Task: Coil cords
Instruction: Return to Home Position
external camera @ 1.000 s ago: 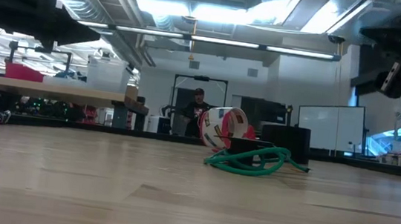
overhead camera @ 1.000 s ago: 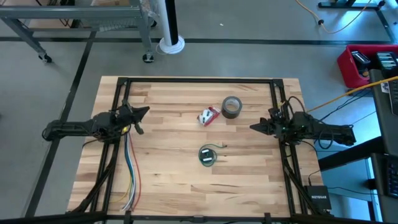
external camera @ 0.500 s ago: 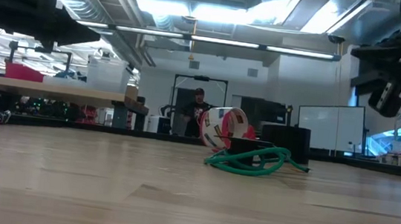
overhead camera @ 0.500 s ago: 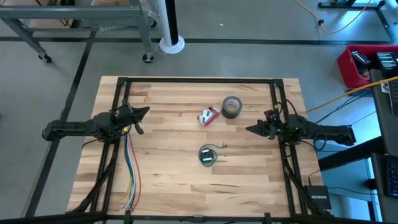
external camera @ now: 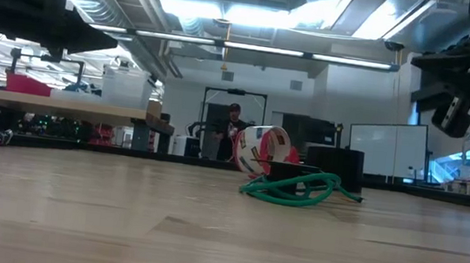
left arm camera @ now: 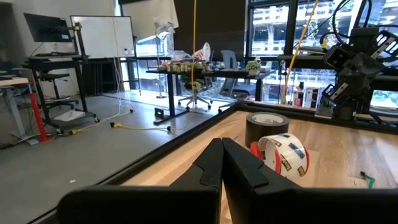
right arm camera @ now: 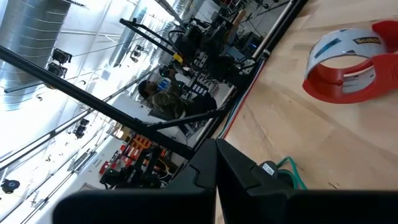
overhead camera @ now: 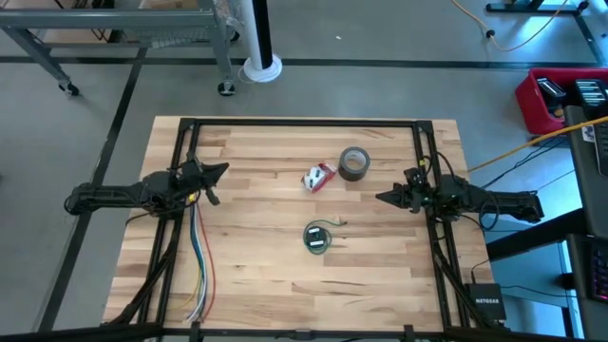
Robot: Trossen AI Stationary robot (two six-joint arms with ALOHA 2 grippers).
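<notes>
The cord [overhead camera: 316, 237] lies wound in a small bundle near the middle of the worktop [overhead camera: 266, 285], with neither arm touching it, so the coiling looks done to me. The left pincer [overhead camera: 223, 169] hangs over the worktop's left side and the right pincer [overhead camera: 383, 197] over its right, each with fingers pressed together on nothing. I reckon only parking the arms is left.

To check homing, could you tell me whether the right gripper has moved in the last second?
Yes. In the low view the right gripper slid slightly down the picture.
</notes>
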